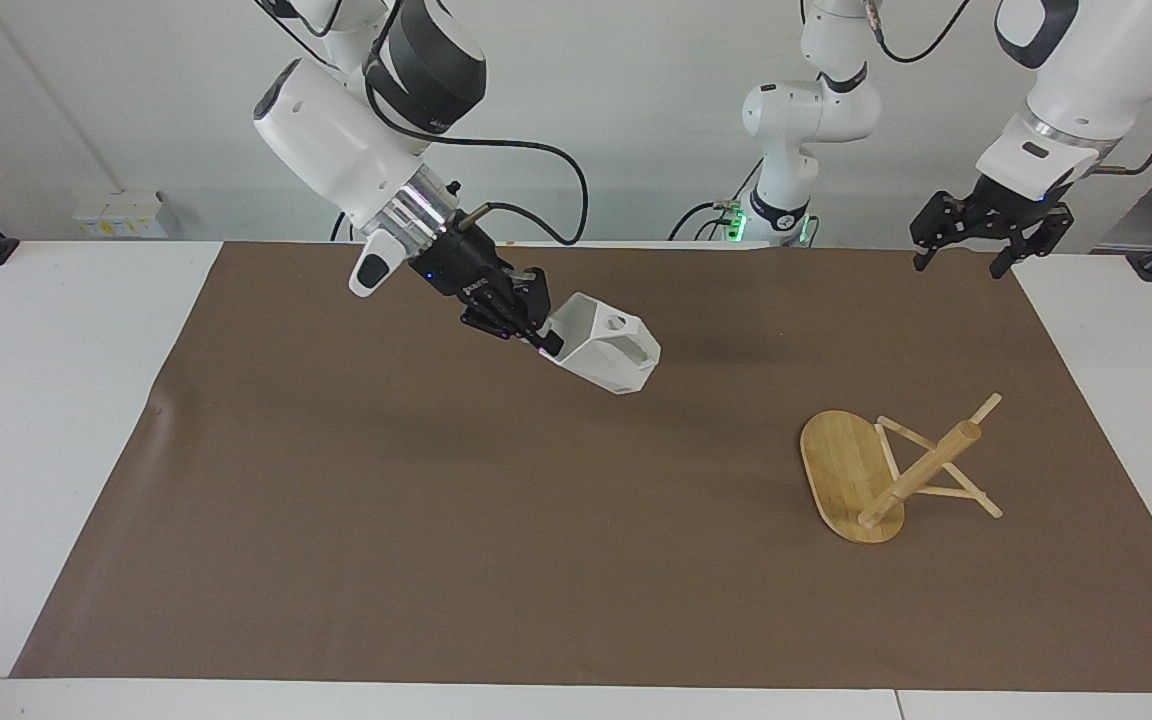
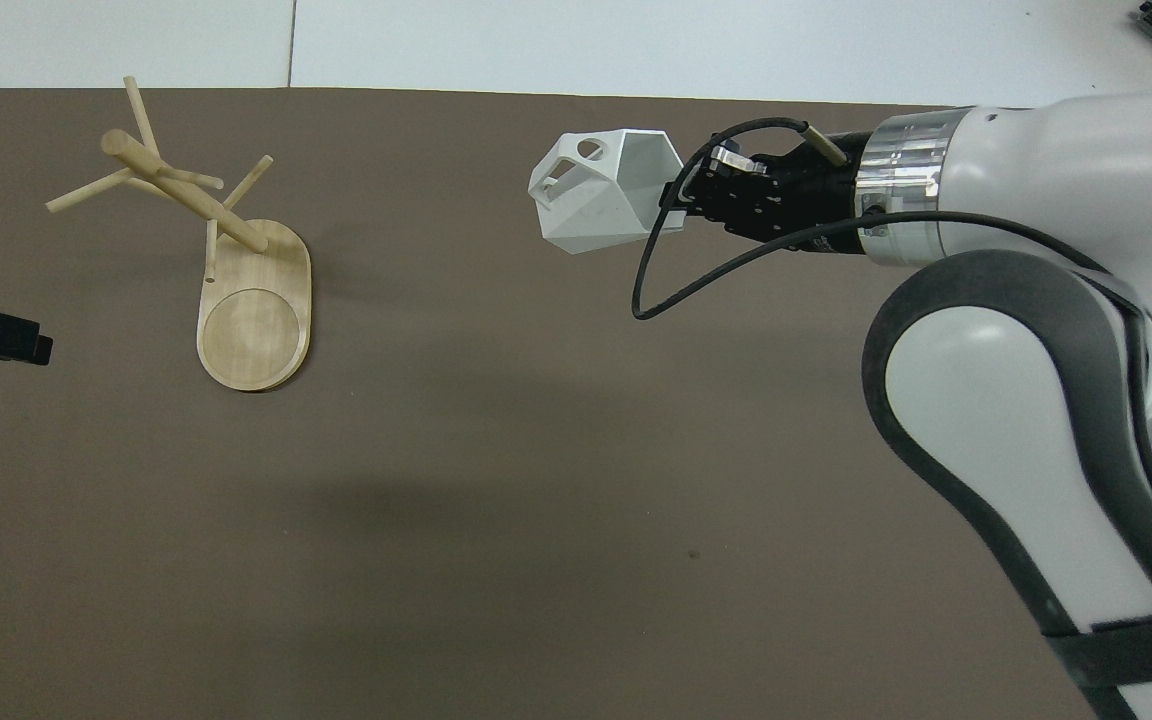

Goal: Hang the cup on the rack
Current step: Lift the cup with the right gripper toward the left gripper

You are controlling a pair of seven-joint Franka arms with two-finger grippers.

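Right end effector grips white cup; no readable writing.

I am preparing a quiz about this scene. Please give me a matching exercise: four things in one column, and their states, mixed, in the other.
1. small white faceted cup
2. light bamboo rack
3. left gripper
4. right gripper

a. open, holds nothing
b. stands on the brown mat
c. shut on the cup's rim
d. tilted, in the air

Pairs: 1-d, 2-b, 3-a, 4-c
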